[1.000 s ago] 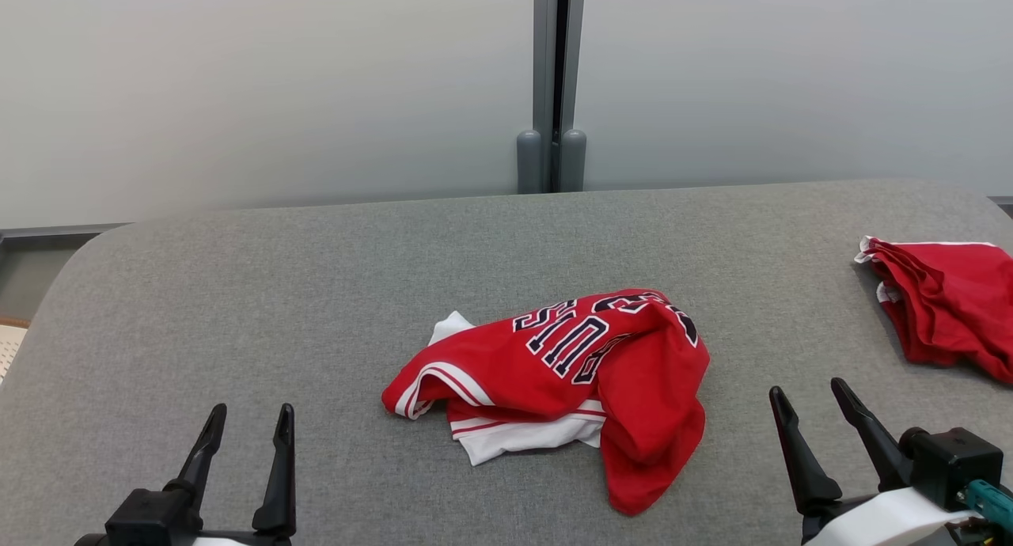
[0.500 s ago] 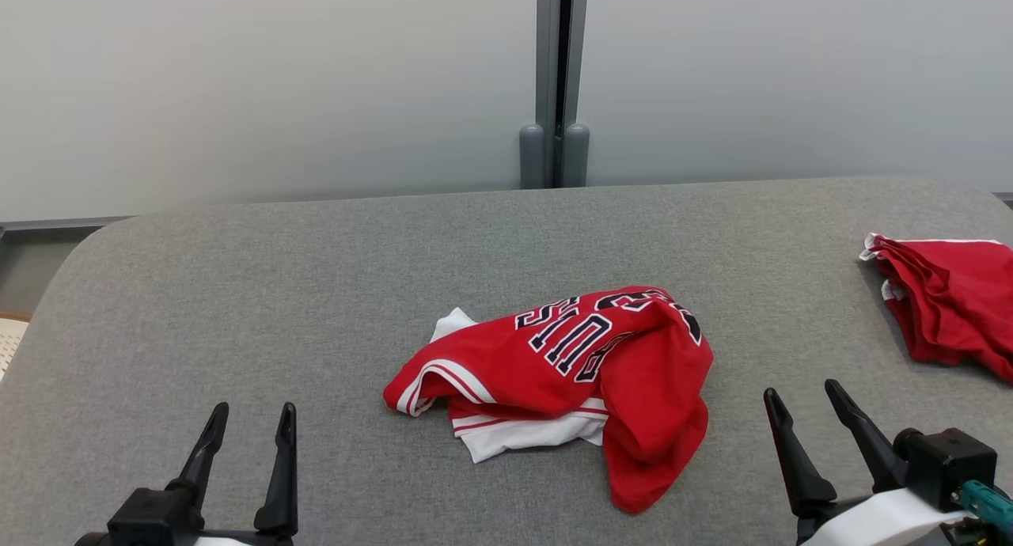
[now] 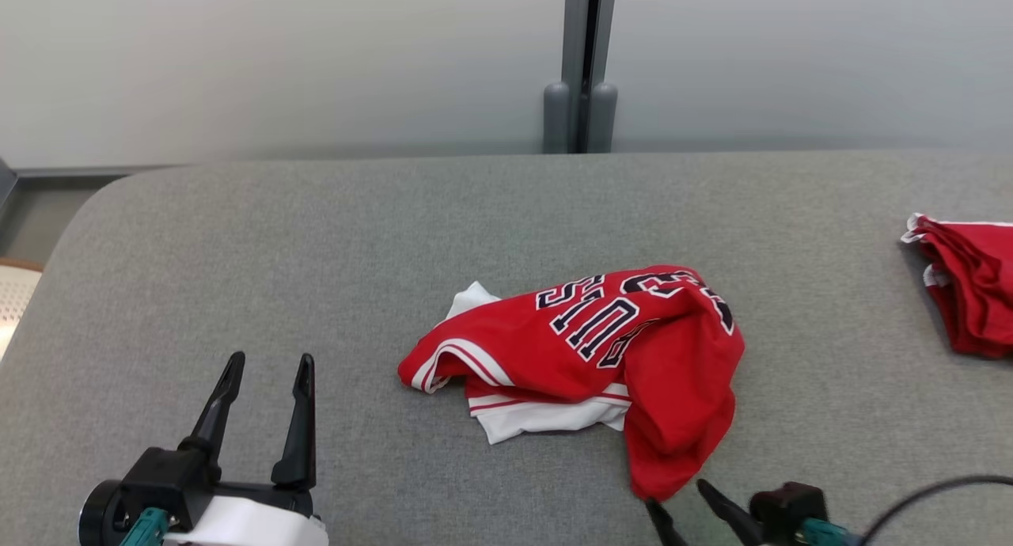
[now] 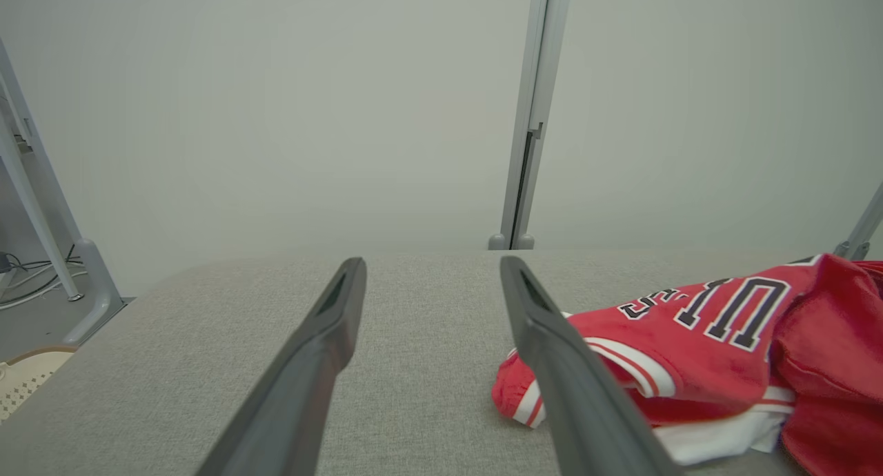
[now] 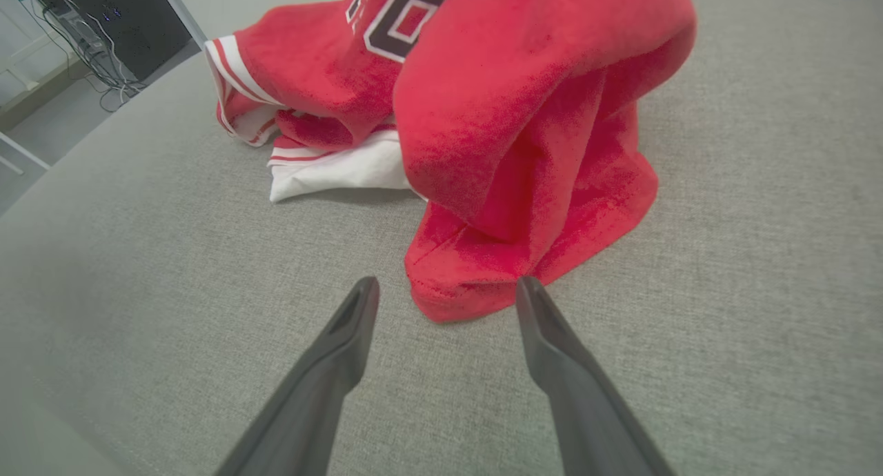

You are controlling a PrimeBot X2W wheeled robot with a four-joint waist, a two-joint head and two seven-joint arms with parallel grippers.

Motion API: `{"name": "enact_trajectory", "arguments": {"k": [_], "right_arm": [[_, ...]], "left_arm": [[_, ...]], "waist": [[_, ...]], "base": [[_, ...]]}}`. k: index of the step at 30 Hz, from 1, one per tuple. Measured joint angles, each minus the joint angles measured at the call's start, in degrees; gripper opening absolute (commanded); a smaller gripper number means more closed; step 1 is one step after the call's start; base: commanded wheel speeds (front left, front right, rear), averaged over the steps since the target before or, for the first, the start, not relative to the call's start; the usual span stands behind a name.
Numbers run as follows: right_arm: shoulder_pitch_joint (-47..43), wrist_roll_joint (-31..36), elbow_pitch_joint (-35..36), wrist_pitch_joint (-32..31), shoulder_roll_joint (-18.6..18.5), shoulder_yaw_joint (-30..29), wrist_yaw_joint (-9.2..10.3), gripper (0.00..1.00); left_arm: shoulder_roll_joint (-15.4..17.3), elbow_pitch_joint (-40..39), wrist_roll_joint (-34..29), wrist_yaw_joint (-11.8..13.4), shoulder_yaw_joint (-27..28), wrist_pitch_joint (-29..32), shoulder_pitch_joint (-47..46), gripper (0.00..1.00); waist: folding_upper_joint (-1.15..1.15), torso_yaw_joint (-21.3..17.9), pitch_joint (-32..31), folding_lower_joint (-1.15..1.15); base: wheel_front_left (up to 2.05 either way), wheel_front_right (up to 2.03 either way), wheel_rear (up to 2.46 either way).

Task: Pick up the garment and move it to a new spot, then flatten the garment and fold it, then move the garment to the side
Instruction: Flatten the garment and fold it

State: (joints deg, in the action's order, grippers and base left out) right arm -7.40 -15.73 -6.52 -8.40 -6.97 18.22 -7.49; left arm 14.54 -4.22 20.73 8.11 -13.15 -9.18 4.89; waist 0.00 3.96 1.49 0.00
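We see the garment (image 3: 586,356), a red jersey with white trim and dark letters, lying crumpled a little right of the centre of the head view, on the grey padded table (image 3: 316,245). At the right edge of this view lies a second red cloth (image 3: 969,293), well apart from the garment and cut off by the frame. Behind the table, at the top centre, stands a grey post (image 3: 584,63). At the left edge there is a pale perforated thing (image 3: 14,305); we cannot tell what it is.

The left gripper (image 3: 270,359) is at the lower left, its two fingers spread apart and holding nothing, well apart from the garment. In the left wrist view its right-hand finger covers a part of the garment's striped edge. The right gripper (image 3: 677,496) is at the bottom edge, right of centre, and is mostly cut off there. In the right wrist view its fingers stand apart, and the lowest red fold of the garment lies just beyond the tips, between them. Whether a tip touches the fold, we cannot tell. The letters are upside down and partly folded over, but we can make out BULLS. In the upper left corner of the right wrist view a dark box (image 5: 117,14) with cables is blurred.
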Motion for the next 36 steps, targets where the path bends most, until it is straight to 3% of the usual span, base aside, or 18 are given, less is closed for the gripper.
{"name": "enact_trajectory", "arguments": {"k": [7, 8, 9, 10, 15, 22, 29, 36], "right_arm": [[9.0, -0.5, -15.2, 3.2, 1.0, 6.0, 0.00, 1.00], [9.9, -0.5, -16.4, 3.8, 1.0, 6.1, -0.01, 0.67], [10.5, -0.8, -17.3, 4.5, 1.0, 6.2, -0.02, 0.25], [11.1, -0.9, -18.1, 5.1, 1.0, 6.3, -0.01, 0.00], [12.0, -1.8, -18.0, 9.1, 0.7, 6.0, 0.00, 0.00], [13.0, -1.9, -8.8, 12.6, -1.0, 3.9, 0.00, 0.00], [16.1, 0.2, -1.4, 12.4, -3.1, -4.9, 0.00, 0.00], [22.3, 1.9, -3.6, 12.1, -5.6, -14.4, 0.00, 0.00]], "left_arm": [[-1.0, 1.6, -0.1, -0.8, -0.9, -1.6, -4.3, 1.00], [-1.0, 1.9, -0.1, -1.0, -1.0, -2.0, -4.6, 1.00], [-1.1, 2.3, -0.1, -1.1, -1.1, -2.0, -4.9, 1.00], [-1.1, 2.6, -0.1, -1.1, -1.0, -2.3, -5.1, 1.00], [-1.3, 3.7, 0.0, -1.1, -0.8, -3.2, -5.5, 1.00], [-1.4, 4.4, 0.0, -1.3, -0.6, -4.0, -6.7, 1.00], [-1.5, 4.7, 0.1, -1.4, -0.5, -4.5, -7.8, 1.00], [-1.6, 5.3, 0.0, -1.9, -0.7, -5.0, -9.7, 1.00]], "waist": [[0.00, 2.0, 4.5, 0.00], [0.00, 2.2, 4.9, 0.00], [0.00, 2.5, 5.2, 0.00], [0.00, 2.7, 5.4, 0.00], [0.00, 2.4, 6.0, 0.00], [0.00, 1.0, 6.3, 0.00], [0.00, -0.1, 7.5, 0.00], [0.00, -0.3, 9.5, 0.00]], "base": [[0.00, 0.00, 0.00], [0.00, 0.00, 0.00], [0.00, 0.00, 0.00], [0.00, 0.00, 0.00], [0.00, 0.00, 0.00], [0.00, 0.00, 0.00], [0.00, 0.00, 0.00], [0.00, 0.00, 0.00]]}}
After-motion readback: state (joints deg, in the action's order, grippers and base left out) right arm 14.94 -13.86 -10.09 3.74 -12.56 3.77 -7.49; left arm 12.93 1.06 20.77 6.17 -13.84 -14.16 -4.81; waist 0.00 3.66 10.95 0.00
